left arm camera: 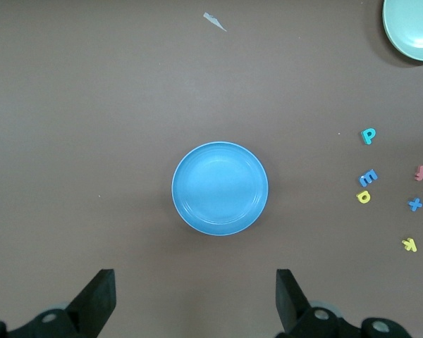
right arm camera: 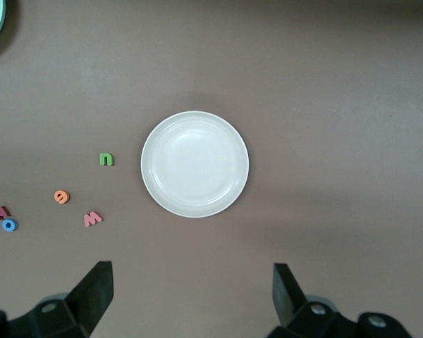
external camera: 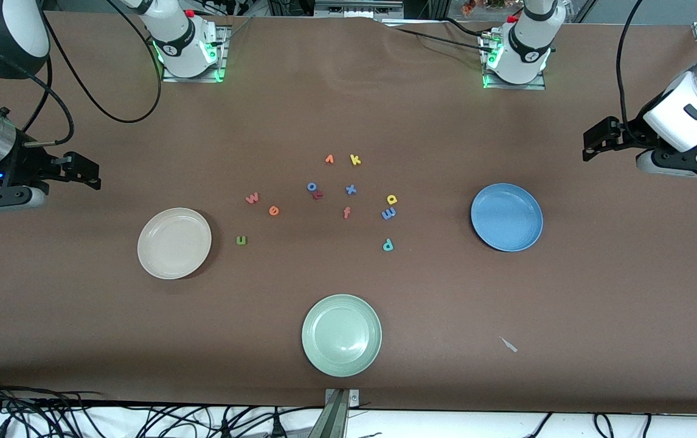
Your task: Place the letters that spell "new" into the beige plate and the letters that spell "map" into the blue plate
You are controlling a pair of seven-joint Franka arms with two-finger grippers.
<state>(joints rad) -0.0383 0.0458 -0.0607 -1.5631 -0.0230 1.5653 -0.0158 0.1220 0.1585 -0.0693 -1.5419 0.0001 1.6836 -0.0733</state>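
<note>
Meanwhile both plates lie apart from the gaping left hand and right hand.

The blue plate and beige plate look smooth, faintly glossy. The letters, like the green n, seem matt foam. The brown table covering is matt.

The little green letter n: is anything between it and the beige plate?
No. The small green foam letter n lies on bare brown table beside the round cream-beige plate, toward the pale green plate's side, with nothing visible between them.
</note>
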